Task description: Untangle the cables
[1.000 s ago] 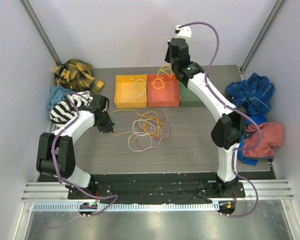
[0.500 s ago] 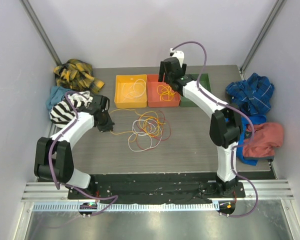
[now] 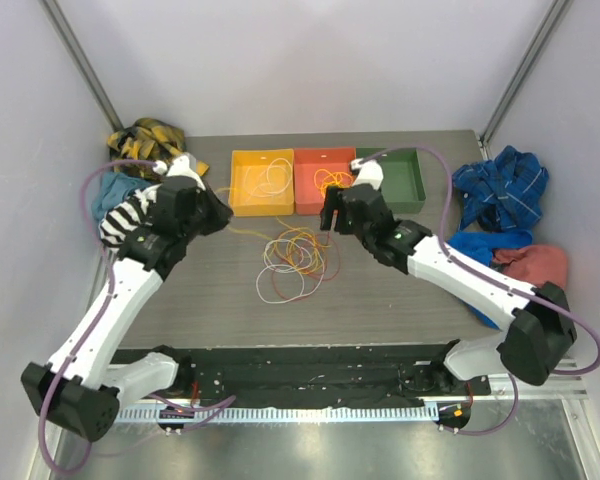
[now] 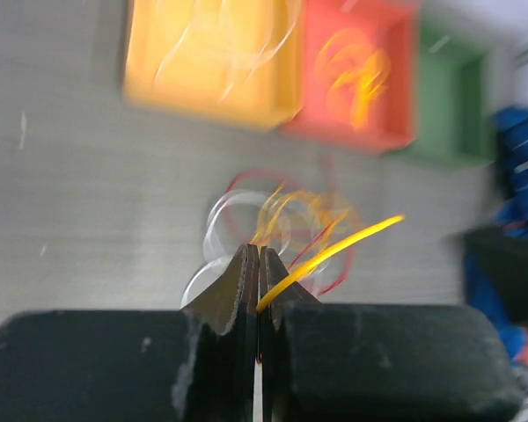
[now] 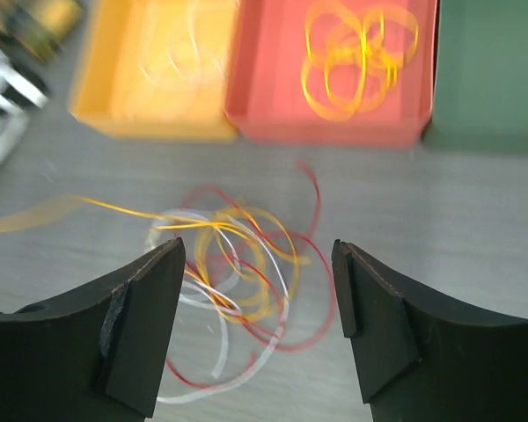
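- Overhead: the left arm stretches forward, its left claw [image 3: 212,215] just beside the tangled cables [image 3: 295,262] on the table [image 3: 220,300]. The right arm bends across, with the right claw [image 3: 328,212] at their far edge.
- Left wrist: the fingers are pinched on a yellow cable [image 4: 334,251] leading from the tangle.
- Right wrist: the fingers are spread and empty over the cables. Yellow loops [image 5: 356,61] lie in the red tray [image 5: 326,130].

On my feed the worktop [image 3: 400,285] reads as matt grey wood-grain, the cables [image 3: 295,262] as thin glossy plastic, the yellow tray [image 3: 234,185], red tray [image 3: 325,209] and green tray [image 3: 402,180] as smooth matt plastic, the right pincer [image 5: 257,251] as dull, faintly grainy black, and the near rail [image 3: 310,412] as shiny metal.
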### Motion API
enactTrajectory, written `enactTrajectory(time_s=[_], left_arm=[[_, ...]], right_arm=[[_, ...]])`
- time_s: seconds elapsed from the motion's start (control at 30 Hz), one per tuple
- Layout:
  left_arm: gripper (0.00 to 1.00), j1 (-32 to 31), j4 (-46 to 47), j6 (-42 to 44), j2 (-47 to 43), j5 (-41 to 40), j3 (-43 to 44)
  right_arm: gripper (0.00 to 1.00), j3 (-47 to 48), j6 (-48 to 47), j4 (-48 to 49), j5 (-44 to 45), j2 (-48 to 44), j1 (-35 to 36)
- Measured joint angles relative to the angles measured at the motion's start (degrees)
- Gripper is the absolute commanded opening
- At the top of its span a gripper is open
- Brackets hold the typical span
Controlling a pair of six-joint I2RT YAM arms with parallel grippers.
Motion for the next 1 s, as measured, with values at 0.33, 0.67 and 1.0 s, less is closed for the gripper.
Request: enactTrajectory(time_s=[0.33, 0.67, 1.0], left_arm=[[0.00, -0.1, -1.7, 1.1, -2.0, -1.7, 14.4], [0.00, -0.1, -6.4, 3.2, -1.6, -2.0, 14.8], [0.00, -0.1, -6.9, 3.7, 0.8, -2.3, 14.6]], right_arm=[[0.72, -6.0, 1.2, 1.4, -4.7, 8.7, 1.7], [0.70, -3.8, 1.5, 4.3, -6.2, 12.1, 4.3], [0.69, -3.8, 3.8, 7.5, -9.4, 5.9, 12.0]])
